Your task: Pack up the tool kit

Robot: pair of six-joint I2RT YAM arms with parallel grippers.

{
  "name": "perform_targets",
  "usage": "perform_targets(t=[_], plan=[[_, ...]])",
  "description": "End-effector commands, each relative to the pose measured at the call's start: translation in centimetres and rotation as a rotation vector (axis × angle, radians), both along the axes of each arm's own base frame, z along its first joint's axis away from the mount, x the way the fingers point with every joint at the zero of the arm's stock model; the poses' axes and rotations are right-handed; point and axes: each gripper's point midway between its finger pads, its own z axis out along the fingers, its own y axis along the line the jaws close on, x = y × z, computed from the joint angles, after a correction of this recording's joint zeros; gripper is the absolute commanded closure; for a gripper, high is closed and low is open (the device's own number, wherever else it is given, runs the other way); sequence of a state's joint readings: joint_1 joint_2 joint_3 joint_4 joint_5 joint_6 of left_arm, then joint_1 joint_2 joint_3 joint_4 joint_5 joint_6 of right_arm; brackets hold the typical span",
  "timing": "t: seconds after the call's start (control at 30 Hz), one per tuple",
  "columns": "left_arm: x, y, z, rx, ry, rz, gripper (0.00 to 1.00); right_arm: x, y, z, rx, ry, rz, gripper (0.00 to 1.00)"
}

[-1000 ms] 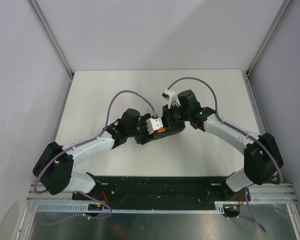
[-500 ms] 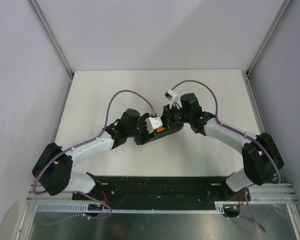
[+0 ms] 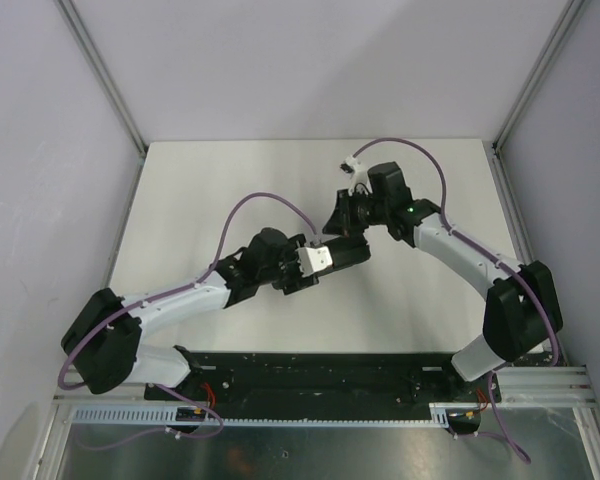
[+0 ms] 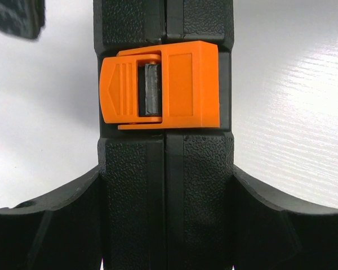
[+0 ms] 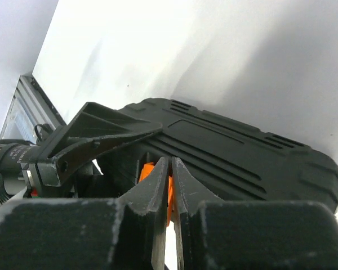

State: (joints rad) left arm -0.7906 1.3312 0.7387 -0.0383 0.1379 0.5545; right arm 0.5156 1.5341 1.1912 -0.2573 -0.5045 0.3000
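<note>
A black base rail (image 3: 310, 372) runs along the near edge of the white desk (image 3: 200, 190), and grey walls (image 3: 310, 70) close it in behind and at both sides. The closed black case (image 3: 350, 255) is at mid-desk. The left wrist view shows its orange latch (image 4: 160, 93) snapped flat across the seam, with the case edge clamped between the left fingers (image 4: 281, 225). The right wrist view shows the ribbed lid. There the right fingers (image 5: 151, 192) are pressed nearly together, tips just before the latch; whether they touch it cannot be told.

2 arms of white links (image 3: 175, 298) and black joints (image 3: 105, 335) carry purple cables (image 3: 261, 196) and black fingers (image 5: 145, 198).
</note>
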Motion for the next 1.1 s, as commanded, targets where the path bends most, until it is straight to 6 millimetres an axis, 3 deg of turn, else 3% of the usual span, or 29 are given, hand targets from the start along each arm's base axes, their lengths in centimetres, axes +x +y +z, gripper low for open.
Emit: perform_targets(t=[0.0, 0.17, 0.4, 0.67, 0.87, 1.07], plan=[[-0.5, 1.7, -2.3, 0.106, 0.003, 0.013, 1.0, -0.4, 1.3, -0.1, -0.044, 0.002, 0.051, 0.89], [0.1, 2.1, -2.5, 0.143, -0.035, 0.035, 1.0, -1.0, 1.6, -2.1, -0.145, 0.065, 0.077, 0.89], [1.3, 2.8, -2.4, 0.174, -0.081, 0.101, 1.0, -4.1, 0.4, -3.8, -0.239, 0.172, 0.127, 0.9], [1.4, 2.6, -2.8, 0.172, -0.065, 0.11, 1.0, -6.9, -0.4, -2.7, -0.239, 0.218, 0.189, 0.9], [1.1, 2.3, -3.0, 0.155, -0.044, 0.102, 1.0, -7.8, -0.9, -3.4, -0.278, 0.237, 0.208, 0.9], [0.9, 2.2, -2.9, 0.147, -0.042, 0.091, 1.0, -6.6, -1.3, -4.4, -0.323, 0.229, 0.148, 0.91]])
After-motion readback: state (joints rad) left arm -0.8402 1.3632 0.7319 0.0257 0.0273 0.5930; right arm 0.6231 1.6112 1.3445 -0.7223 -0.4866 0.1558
